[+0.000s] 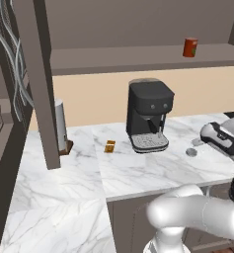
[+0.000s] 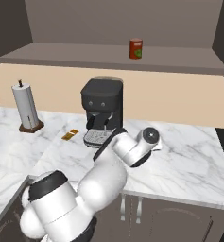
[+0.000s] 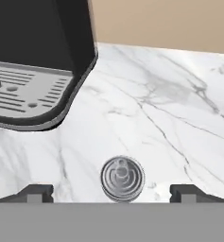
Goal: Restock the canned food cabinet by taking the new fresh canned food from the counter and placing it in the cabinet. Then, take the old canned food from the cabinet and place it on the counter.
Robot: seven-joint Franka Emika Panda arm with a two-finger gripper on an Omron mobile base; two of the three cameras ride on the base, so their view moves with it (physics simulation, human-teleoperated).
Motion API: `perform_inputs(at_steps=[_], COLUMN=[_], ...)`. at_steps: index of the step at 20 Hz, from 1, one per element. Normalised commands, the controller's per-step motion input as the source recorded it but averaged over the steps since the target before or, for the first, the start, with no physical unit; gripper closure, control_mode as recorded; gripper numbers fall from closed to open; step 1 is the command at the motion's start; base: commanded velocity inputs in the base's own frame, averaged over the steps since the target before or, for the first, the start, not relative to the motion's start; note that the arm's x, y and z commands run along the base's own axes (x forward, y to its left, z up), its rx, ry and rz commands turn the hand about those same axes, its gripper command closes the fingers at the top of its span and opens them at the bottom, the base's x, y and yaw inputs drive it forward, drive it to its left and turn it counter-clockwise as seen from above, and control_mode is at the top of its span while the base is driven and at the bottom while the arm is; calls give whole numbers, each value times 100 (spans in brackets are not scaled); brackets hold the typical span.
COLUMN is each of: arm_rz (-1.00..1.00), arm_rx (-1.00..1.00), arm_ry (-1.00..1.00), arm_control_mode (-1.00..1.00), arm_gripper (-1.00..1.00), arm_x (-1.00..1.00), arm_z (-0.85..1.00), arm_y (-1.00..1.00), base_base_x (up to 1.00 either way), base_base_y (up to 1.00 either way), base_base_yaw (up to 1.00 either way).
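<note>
The red-orange can [image 1: 190, 48] [image 2: 135, 48] stands upright on the shelf board of the taupe-brown cabinet [image 1: 138, 59] [image 2: 85, 54]. The flat silver tin [image 1: 191, 152] [image 3: 122, 178] lies on the white marble counter [image 1: 138, 173] [image 3: 170, 108], just right of the coffee machine's drip tray. My gripper [image 3: 112, 193] [image 1: 196, 143] is open, its two finger tips spread wide on either side of the tin, which they do not touch. In the right base view my hand [image 2: 151, 137] hides the tin.
A black coffee machine [image 1: 149, 116] [image 2: 102, 111] [image 3: 33, 61] stands close to the left of the tin. A small orange-brown packet [image 1: 109, 146] [image 2: 70, 135] and a paper towel holder [image 1: 60, 126] [image 2: 25, 108] sit farther left. The cabinet's thick side panel [image 1: 39, 84] ends above the counter.
</note>
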Motion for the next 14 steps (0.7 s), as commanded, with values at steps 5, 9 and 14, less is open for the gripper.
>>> perform_inputs(at_steps=[5, 9, 14], arm_rz=[-6, -4, -2], arm_rx=[-4, -7, -13], arm_ry=[-3, -10, -12], arm_control_mode=[-100, -100, -100], arm_gripper=[-100, -100, -100], arm_x=[-100, -100, -100], arm_z=[82, 92, 94], arm_y=[20, 28, 41], base_base_x=[0, 0, 0], base_base_y=[0, 0, 0], base_base_yaw=[0, 0, 0])
